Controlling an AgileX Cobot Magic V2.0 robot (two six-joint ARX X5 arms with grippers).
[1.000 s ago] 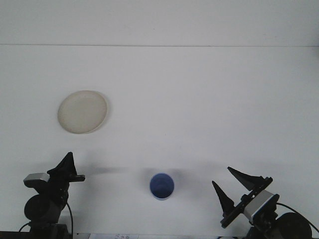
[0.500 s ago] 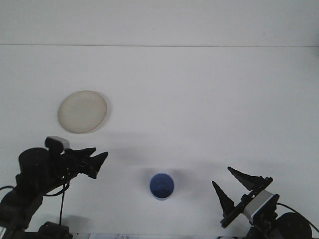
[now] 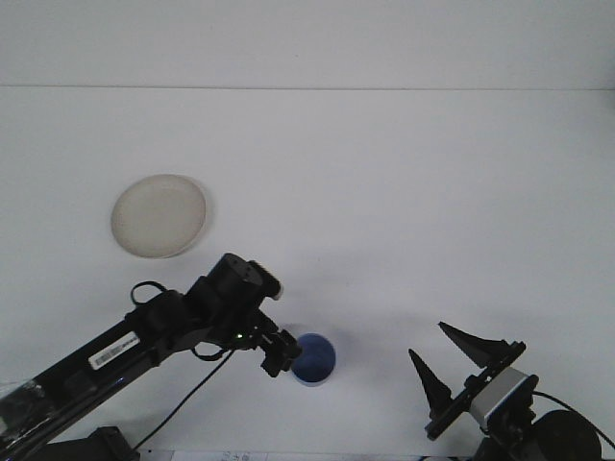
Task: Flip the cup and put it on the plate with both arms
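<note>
Near the bench's front edge, my left claw (image 3: pixel 284 351) is at the blue cup (image 3: pixel 315 358), grasp unclear; right claw (image 3: pixel 448 362) released.

The left arm (image 3: pixel 144 336) is sweeping out from its parked spot at the near left corner, stretching across the white table. Its left gripper (image 3: pixel 281 353), raised and pointing away a second ago, is now at the left rim of the blue cup (image 3: pixel 314 358). The wrist is turning downward as it goes, and a cable is trailing beneath the forearm. Whether the fingers are parted or gripping the cup cannot be made out.
</note>
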